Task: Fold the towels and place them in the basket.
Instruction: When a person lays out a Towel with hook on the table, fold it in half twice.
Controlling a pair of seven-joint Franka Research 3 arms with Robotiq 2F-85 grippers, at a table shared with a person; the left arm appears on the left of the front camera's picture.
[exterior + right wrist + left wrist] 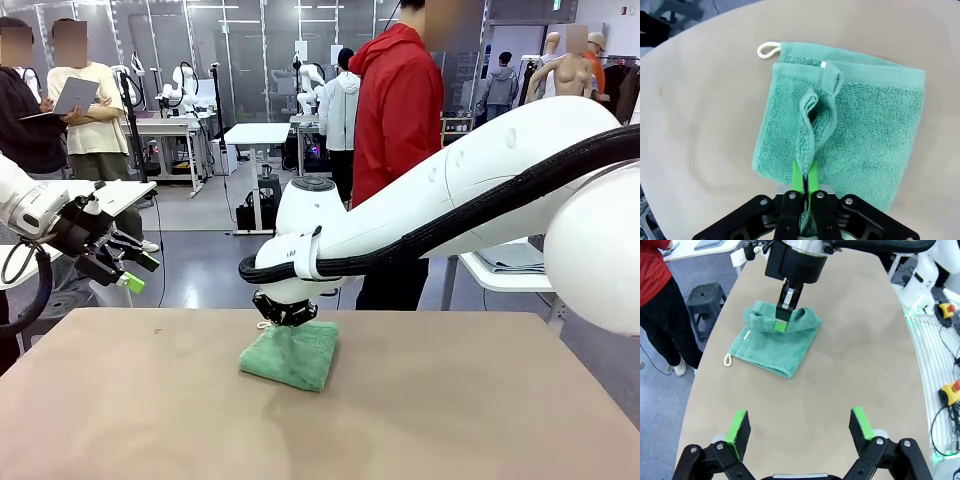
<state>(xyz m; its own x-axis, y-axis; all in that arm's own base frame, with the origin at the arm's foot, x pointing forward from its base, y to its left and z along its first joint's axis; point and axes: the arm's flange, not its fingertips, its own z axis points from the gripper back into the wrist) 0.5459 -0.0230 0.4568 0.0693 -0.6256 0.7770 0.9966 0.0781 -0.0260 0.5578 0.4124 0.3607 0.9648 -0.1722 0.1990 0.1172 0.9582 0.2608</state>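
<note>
Right gripper pinches a ridge of the green towel at mid-table

The mint green towel (pixel 295 355) lies on the tan table (pixel 470 410), near its middle and closer to the far edge. It is a rough rectangle of doubled layers, with the edge of a lower layer showing along one side. The right gripper (pixel 805 172) comes straight down onto it. Its green pads are pressed together on a narrow ridge of terry pulled up from the top layer, so the cloth rises in a small crease between the fingers while the rest lies flat on the table. The towel's off-white cord loop (pixel 767 49) lies on the tabletop at the far corner on the robot's left side.

The left gripper (pixel 800 422) is held up off the table at the robot's left side, well apart from the towel. Its jaws are spread wide with nothing between them, and its wrist camera looks across the table at the towel and the other arm's wrist.

A person in a red jacket (pixel 400 110) stands at the far side of the table
</note>
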